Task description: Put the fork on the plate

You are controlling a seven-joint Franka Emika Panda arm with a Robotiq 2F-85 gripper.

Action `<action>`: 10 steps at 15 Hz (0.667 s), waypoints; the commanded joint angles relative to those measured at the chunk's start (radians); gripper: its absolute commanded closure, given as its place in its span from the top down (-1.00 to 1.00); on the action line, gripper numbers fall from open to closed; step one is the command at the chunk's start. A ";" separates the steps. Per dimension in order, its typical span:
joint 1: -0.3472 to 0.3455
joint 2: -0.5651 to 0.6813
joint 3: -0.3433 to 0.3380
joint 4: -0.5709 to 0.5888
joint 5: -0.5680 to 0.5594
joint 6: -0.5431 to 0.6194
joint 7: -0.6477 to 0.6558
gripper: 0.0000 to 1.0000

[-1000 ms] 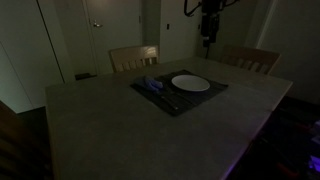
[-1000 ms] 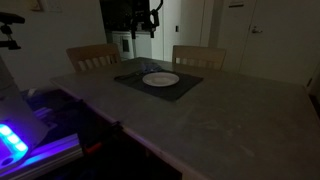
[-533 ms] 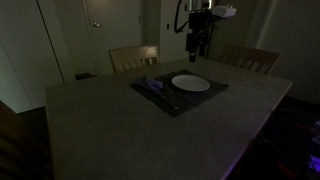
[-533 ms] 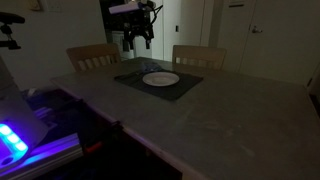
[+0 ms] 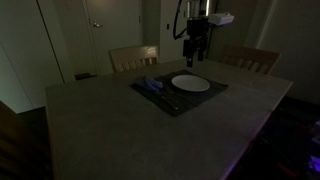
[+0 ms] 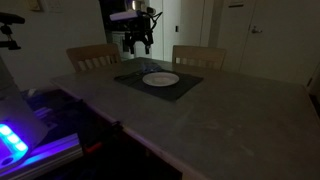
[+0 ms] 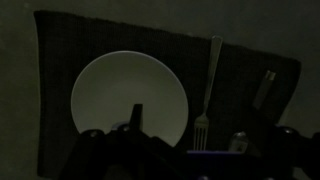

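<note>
The white round plate [image 7: 128, 95] lies on a dark placemat [image 7: 60, 45]; it shows in both exterior views [image 5: 190, 83] [image 6: 160, 78]. The fork [image 7: 208, 85] lies on the placemat just beside the plate, tines toward my gripper. In the exterior views it is too dim to make out. My gripper [image 7: 187, 135] hangs open and empty above the placemat, over the fork's tine end, well clear of the table [image 5: 195, 58] [image 6: 138, 45].
Another utensil [image 7: 265, 88] lies on the placemat past the fork. A bluish napkin [image 5: 150, 85] lies at the placemat's edge. Two wooden chairs [image 5: 133, 57] [image 5: 250, 60] stand behind the table. A purple-lit device [image 6: 15, 140] sits beside the table.
My gripper has come down and moved sideways from high behind the table to above the placemat. Plate and fork have not moved.
</note>
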 commanded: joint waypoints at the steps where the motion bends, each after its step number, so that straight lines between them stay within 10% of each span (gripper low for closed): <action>1: 0.012 0.045 0.011 0.014 0.005 0.025 0.022 1.00; 10: 0.013 0.161 0.007 0.006 0.145 0.237 0.084 1.00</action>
